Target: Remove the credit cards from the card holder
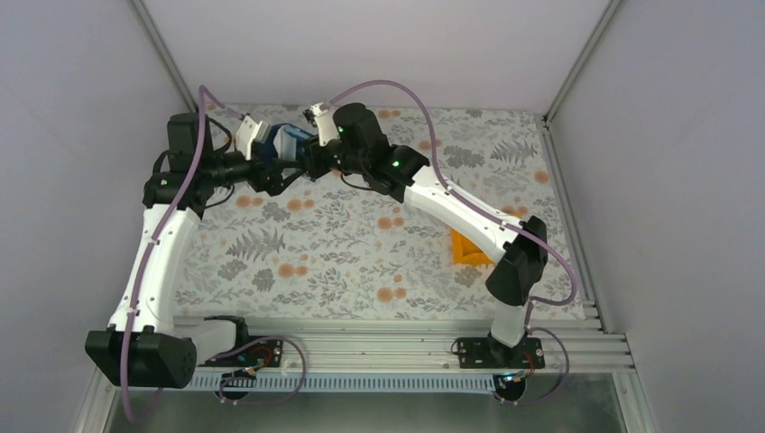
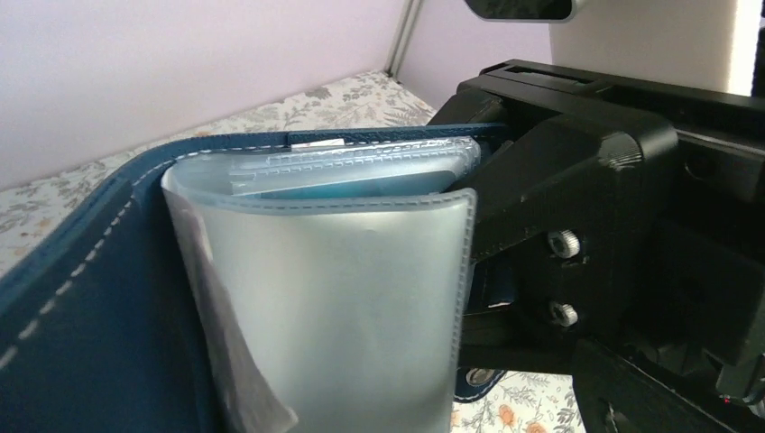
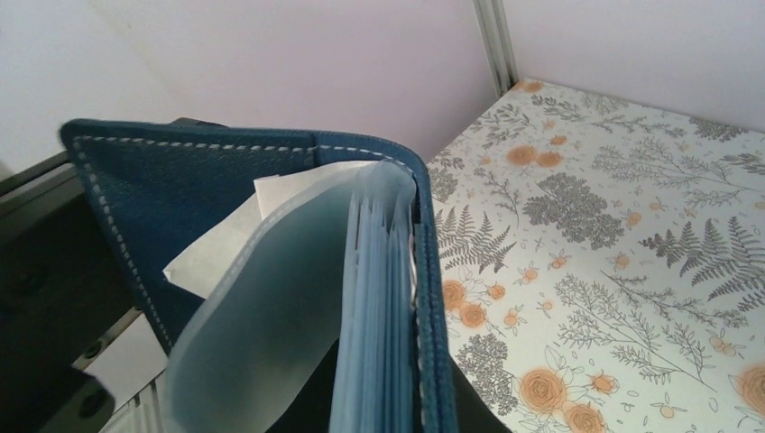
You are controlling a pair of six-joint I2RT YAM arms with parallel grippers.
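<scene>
The card holder (image 1: pixel 290 140) is held up above the back left of the table, open, its navy cover (image 2: pixel 72 307) to one side and clear pocket sleeves (image 2: pixel 343 307) fanned out. Blue-teal edges of credit cards (image 2: pixel 361 187) show inside the sleeves. My right gripper (image 1: pixel 311 153) is shut on the holder's stitched edge (image 3: pixel 431 361); its black body (image 2: pixel 577 225) fills the right of the left wrist view. My left gripper (image 1: pixel 268 153) sits at the holder's other side with fingers spread, nothing gripped. Its fingertips are out of the left wrist view.
An orange bin (image 1: pixel 467 248) lies on the floral cloth (image 1: pixel 361 253) at the right, partly behind my right arm. Enclosure walls and a corner post (image 3: pixel 494 45) stand close behind the holder. A white paper slip (image 3: pixel 225 244) sticks out of the holder.
</scene>
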